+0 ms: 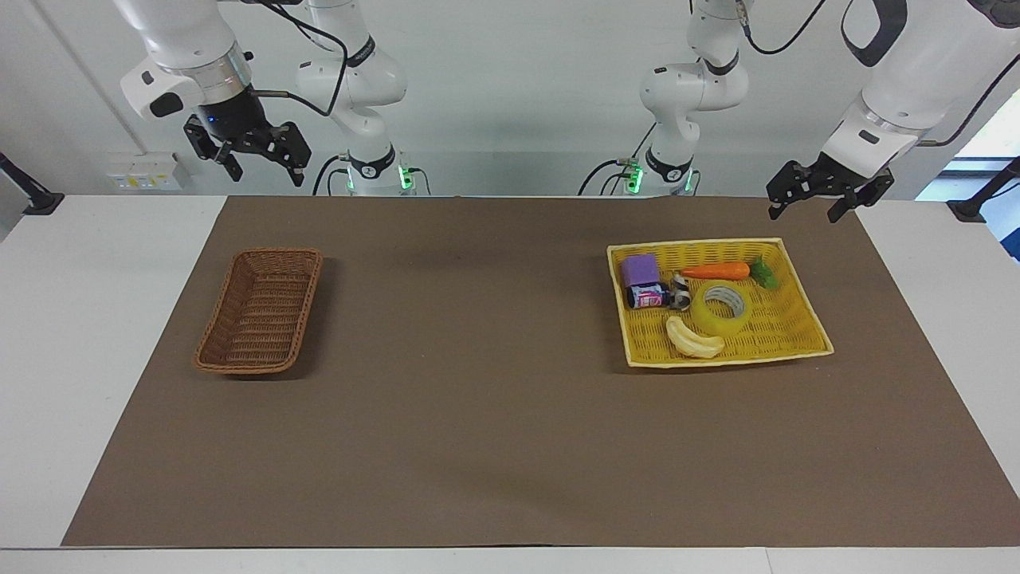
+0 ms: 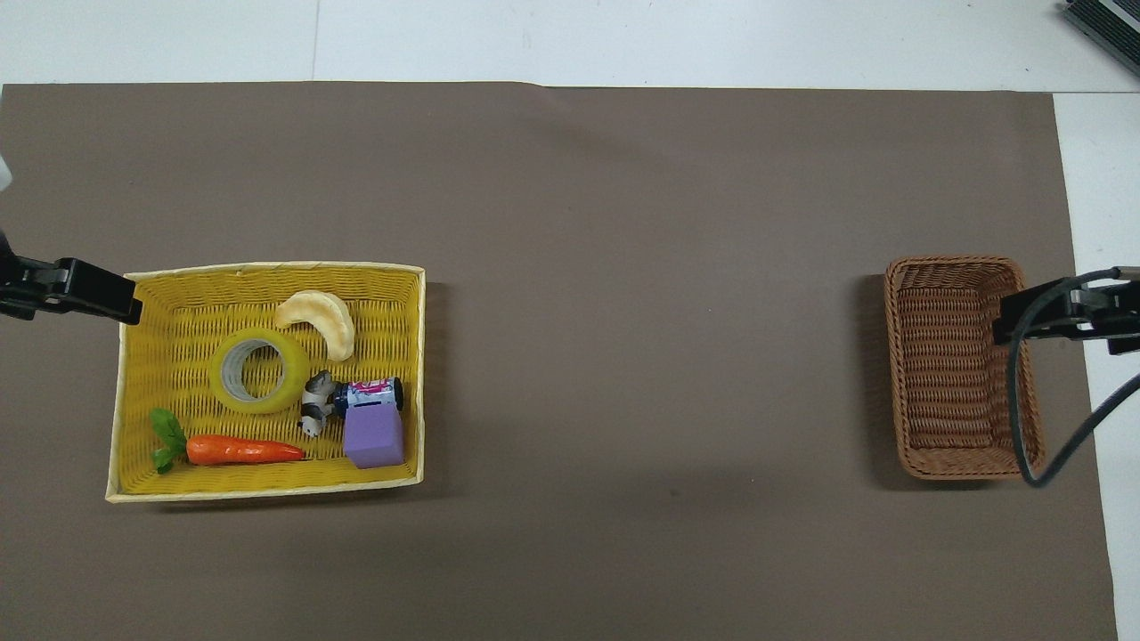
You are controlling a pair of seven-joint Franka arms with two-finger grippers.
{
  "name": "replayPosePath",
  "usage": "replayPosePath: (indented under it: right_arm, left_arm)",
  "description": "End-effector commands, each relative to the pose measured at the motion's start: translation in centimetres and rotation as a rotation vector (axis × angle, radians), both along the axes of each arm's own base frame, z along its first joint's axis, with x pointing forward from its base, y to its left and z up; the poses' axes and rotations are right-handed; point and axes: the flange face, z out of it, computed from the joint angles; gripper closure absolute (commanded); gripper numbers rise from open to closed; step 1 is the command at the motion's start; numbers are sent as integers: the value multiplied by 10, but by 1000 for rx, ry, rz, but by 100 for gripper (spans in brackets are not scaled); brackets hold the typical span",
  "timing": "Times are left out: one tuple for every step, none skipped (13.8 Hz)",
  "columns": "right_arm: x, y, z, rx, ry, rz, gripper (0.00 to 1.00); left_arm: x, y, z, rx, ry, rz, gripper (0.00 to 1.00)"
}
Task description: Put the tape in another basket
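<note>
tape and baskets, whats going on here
Nothing is being handled yet. The translucent yellow roll of packing tape lies in the bright yellow woven tray beside a pale banana. The narrow brown wicker basket stands empty. The left pincer and right pincer hang open above the table.

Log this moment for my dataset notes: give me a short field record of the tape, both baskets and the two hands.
tape: flat in the yellow tray, beside the banana
tray also holds: carrot, purple block, small can
basket: brown wicker, nothing in it, at the right arm's end of the table
left hand: open, raised, holds nothing
right hand: open, raised, holds nothing
task step: tape not yet picked up
</note>
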Motion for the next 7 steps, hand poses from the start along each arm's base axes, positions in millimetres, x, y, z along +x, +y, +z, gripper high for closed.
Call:
replayPosePath:
  right_arm:
    - [4,1,3,64,-53,19,0]
    - [4,-1,0,71,-49,16,0]
    - [1,-2,2,73,-51,15,0]
    - [1,-2,0,73,-46,15,0]
    - [0,-2,0,73,-46,15,0]
    - [0,-2,0,73,-46,16,0]
    - [0,-2,0,73,-46,16,0]
  left_arm:
    - [-3,3,3,-10,9,-6,0]
    - [-3,3,3,-8,9,-6,0]
    - [-3,3,2,-8,10,-6,0]
    - [-3,3,2,-9,11,-6,0]
    - [-3,3,2,-10,11,-6,0]
    - [-3,3,2,-10,11,-6,0]
    - [-3,3,2,-10,11,-6,0]
